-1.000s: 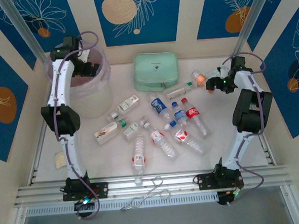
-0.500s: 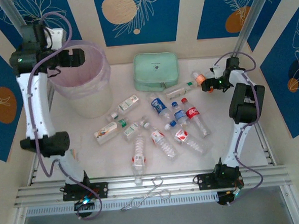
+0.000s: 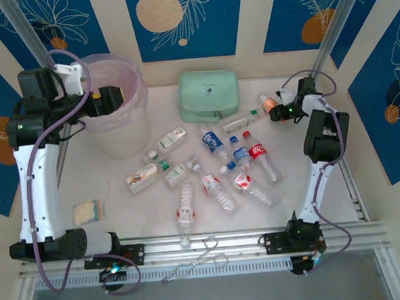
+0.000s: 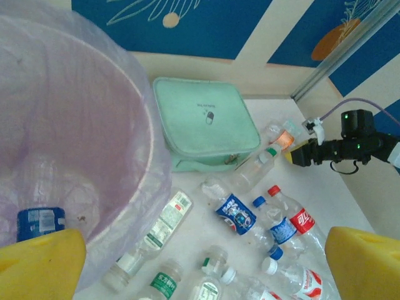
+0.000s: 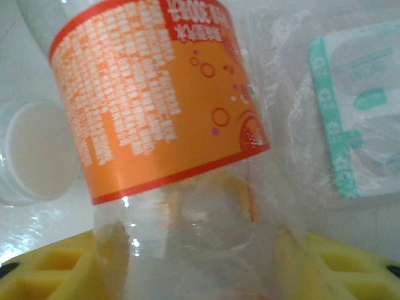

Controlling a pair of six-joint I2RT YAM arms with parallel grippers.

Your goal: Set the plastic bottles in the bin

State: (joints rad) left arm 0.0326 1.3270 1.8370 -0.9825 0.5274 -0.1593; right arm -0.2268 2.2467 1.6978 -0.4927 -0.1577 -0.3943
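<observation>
Since half a second ago, the left arm has swung higher, and the left gripper (image 3: 112,99) now hangs at the rim of the bin (image 3: 139,92). That bin stands at the far left corner of the surface (image 3: 122,212), with a blue-labelled bottle (image 4: 40,222) inside. Other plastic bottles (image 3: 213,144) lie mid-surface. The left fingers (image 4: 44,262) are spread apart, empty. Near the far right edge, the right gripper (image 3: 277,112) clasps an orange-labelled bottle (image 5: 156,94).

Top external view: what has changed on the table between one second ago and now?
The left arm rose out of the bin; its end effector, open, now sits above the bin. The right end effector shifted slightly left, at the orange-labelled bottle. The other bottles and the mint green case stayed put.
</observation>
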